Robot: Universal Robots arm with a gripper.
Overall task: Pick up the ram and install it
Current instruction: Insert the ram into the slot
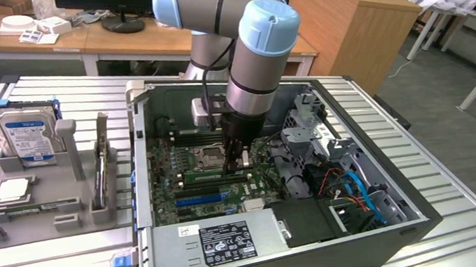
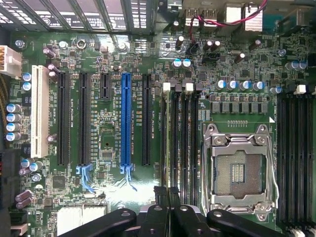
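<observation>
The ram [image 1: 211, 172] is a long green stick lying along a memory slot just beside the empty CPU socket [image 1: 208, 153], inside the open computer case. My gripper [image 1: 240, 164] reaches straight down into the case and is shut on the ram's end at the exterior view's right. In the wrist view the ram [image 2: 168, 143] appears edge-on as a thin dark strip over the slot, running away from my closed gripper [image 2: 167, 191]. How deep it sits in the slot I cannot tell. A second ram [image 1: 102, 164] stands on edge in the grey holder outside the case.
The grey holder [image 1: 57, 214] at the exterior view's left also carries a silver hard drive [image 1: 27, 134] and a square CPU chip [image 1: 13, 189]. Around the slot are the case wall [image 1: 142, 154], drive cage [image 1: 310, 128], power supply [image 1: 221, 240] and blue and red cables [image 1: 353, 185].
</observation>
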